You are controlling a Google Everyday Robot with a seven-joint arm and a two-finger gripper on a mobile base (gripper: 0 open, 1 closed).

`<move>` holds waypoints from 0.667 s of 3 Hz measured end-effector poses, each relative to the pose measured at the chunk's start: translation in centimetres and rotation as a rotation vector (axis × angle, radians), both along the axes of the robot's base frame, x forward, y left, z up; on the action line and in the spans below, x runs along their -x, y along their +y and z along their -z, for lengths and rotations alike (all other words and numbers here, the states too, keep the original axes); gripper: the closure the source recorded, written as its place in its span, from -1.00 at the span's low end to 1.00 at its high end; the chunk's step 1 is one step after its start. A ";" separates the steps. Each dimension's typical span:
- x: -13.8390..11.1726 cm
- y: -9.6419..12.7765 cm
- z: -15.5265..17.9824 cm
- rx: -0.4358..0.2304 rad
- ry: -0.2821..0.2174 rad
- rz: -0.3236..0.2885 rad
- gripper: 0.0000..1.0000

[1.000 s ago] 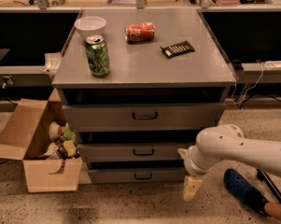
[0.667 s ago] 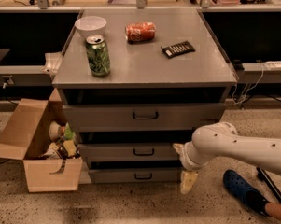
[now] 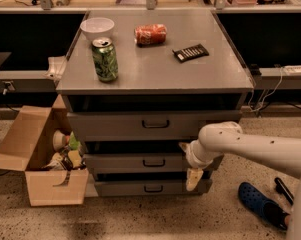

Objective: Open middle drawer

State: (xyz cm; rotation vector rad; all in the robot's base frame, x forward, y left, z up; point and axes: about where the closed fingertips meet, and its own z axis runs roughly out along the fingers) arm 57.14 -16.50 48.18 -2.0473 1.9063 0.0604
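The middle drawer [image 3: 120, 163] is the grey front between a taller top drawer [image 3: 110, 125] and a slimmer bottom drawer [image 3: 125, 188]. It looks closed, and its small dark loop handle [image 3: 154, 162] sits at centre. My gripper [image 3: 187, 164] is in front of the right part of the middle drawer front, a short way right of the handle. Its cream fingers [image 3: 193, 179] stand apart, one above the other, and hold nothing. The white arm [image 3: 260, 151] reaches in from the right.
On the cabinet top [image 3: 155, 69] are a green can [image 3: 105, 59], a white bowl [image 3: 97, 27], a lying red can [image 3: 150, 34] and a dark wrapped snack bar. An open cardboard box [image 3: 42, 156] of items stands left. A blue shoe [image 3: 259, 202] lies on the floor to the right.
My gripper and arm have moved left, from off the right edge of the drawers to in front of the middle drawer's right part. The drawers have not moved.
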 end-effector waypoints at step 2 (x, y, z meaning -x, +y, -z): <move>-1.8 1.1 2.8 -0.044 0.066 0.065 -1.00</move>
